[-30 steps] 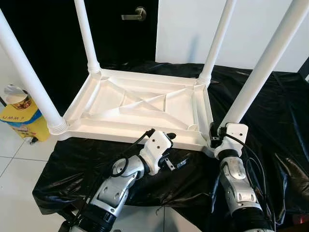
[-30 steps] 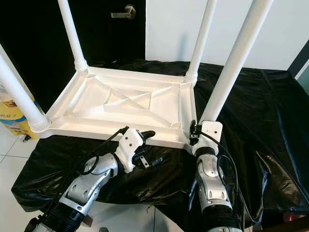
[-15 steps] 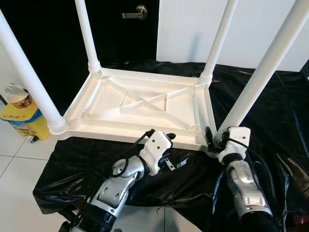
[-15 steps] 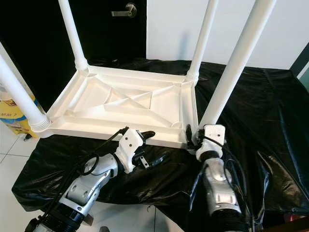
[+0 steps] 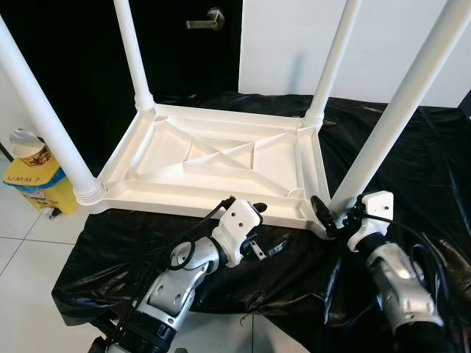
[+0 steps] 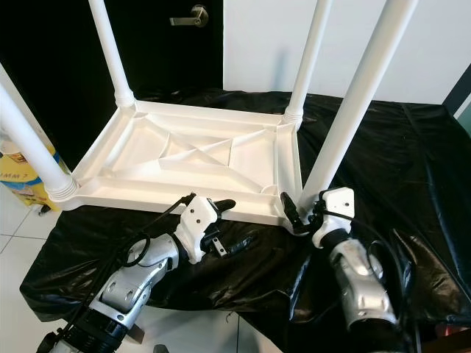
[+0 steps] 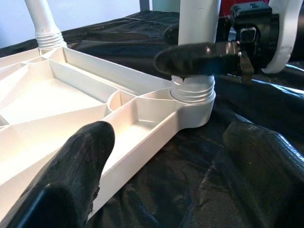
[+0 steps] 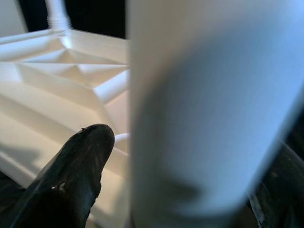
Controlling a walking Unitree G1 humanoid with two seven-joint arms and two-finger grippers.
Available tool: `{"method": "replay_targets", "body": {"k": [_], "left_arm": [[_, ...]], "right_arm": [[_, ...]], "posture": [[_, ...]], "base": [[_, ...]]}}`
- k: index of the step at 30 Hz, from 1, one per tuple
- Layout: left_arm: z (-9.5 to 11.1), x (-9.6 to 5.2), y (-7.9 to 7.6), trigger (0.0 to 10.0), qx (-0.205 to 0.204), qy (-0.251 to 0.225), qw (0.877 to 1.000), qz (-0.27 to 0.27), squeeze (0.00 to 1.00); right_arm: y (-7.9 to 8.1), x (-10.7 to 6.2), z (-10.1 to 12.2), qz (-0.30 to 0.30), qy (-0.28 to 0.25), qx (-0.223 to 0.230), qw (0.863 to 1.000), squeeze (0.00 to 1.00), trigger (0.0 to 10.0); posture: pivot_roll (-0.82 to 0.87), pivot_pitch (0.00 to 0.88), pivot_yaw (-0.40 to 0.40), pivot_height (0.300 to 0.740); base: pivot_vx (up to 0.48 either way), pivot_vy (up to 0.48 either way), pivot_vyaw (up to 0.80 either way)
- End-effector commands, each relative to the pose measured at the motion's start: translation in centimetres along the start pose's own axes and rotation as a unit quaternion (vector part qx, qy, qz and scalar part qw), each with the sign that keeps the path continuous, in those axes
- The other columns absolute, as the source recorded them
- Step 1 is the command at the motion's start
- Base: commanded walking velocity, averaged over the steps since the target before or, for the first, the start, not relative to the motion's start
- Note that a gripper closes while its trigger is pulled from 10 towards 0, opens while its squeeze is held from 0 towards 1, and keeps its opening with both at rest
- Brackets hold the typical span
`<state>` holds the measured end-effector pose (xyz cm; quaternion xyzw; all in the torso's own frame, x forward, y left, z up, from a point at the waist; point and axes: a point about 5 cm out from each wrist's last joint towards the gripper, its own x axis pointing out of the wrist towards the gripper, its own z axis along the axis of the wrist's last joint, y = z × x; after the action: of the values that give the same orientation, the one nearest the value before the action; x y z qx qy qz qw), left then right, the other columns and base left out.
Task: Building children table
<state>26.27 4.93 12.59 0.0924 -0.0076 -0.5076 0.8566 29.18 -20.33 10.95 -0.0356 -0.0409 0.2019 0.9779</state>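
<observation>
The right end effector (image 5: 329, 217) has its two black fingers around the bottom of the near right leg (image 5: 390, 118), right above the screw ring. It looks open around the leg. A second ago the right arm stood up straight under the leg. Now it has swung out to the right and lies lower. I think it is there to screw the leg in tight.

The left end effector (image 5: 265, 232) has not moved. Its fingers are spread apart. One finger is over the near edge of the white table (image 5: 213, 165) and one hovers above the black sheet (image 5: 412, 154).

The table is upside down on the covered tabletop.

I count four legs, one table, two arms and one yellow box (image 5: 37, 187) with a cup on it.
</observation>
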Motion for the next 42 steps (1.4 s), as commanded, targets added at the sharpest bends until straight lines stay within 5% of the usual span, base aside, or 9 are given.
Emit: {"method": "replay_targets", "body": {"k": [1,7,8,9,10,23,24,33,42], "left_arm": [[-0.1,0.0,0.2,10.0,0.003,0.005,1.000,0.002,0.00],[0.1,0.2,0.4,10.0,0.006,0.004,1.000,0.001,0.00],[0.1,0.2,0.5,10.0,0.008,0.004,1.000,0.001,0.00],[0.1,0.2,0.5,10.0,0.008,0.004,1.000,0.001,0.00],[0.1,0.2,0.6,10.0,0.009,0.004,1.000,0.001,0.00],[0.2,0.2,0.7,10.0,0.009,0.002,1.000,0.006,0.00],[0.2,0.2,0.6,10.0,0.009,0.002,1.000,0.006,0.00],[0.2,0.4,0.5,10.0,0.007,0.001,1.000,0.006,0.00],[0.1,0.3,0.4,10.0,0.004,0.000,1.000,0.008,0.00]], "right_arm": [[-0.2,-0.1,-0.5,0.014,0.013,0.000,1.000,0.00,10.0],[-0.4,0.9,-0.5,0.051,0.027,-0.018,0.998,0.00,10.0],[-0.4,1.1,-0.6,0.062,0.031,-0.024,0.997,0.00,8.2],[-0.4,1.1,-0.6,0.062,0.031,-0.024,0.997,0.00,8.2],[-0.4,1.3,-0.6,0.070,0.034,-0.026,0.997,0.00,0.0],[-0.8,0.7,-1.6,0.070,0.059,-0.017,0.996,0.00,0.0],[-0.9,0.7,-1.8,0.059,0.061,-0.010,0.996,0.00,10.0],[-1.2,0.6,-2.5,-0.009,0.078,-0.016,0.997,0.00,10.0],[-0.7,0.5,-3.1,-0.165,0.082,0.011,0.983,0.00,10.0]], "posture": [[0.00,0.000,-0.033,0.740],[0.00,0.000,-0.026,0.740],[0.00,0.000,-0.027,0.740],[0.00,0.000,-0.027,0.740],[0.00,0.000,-0.029,0.740],[0.00,0.000,-0.037,0.740],[0.00,0.000,-0.038,0.740],[-0.01,0.000,-0.045,0.740],[0.00,0.000,-0.052,0.740]], "base": [[0.000,0.000,0.00],[0.000,0.000,0.00],[0.000,0.000,0.00],[0.000,0.000,0.00],[0.000,0.000,0.00],[0.000,0.000,0.00],[0.000,0.000,0.00],[0.000,0.000,0.00],[0.000,0.000,0.00]]}}
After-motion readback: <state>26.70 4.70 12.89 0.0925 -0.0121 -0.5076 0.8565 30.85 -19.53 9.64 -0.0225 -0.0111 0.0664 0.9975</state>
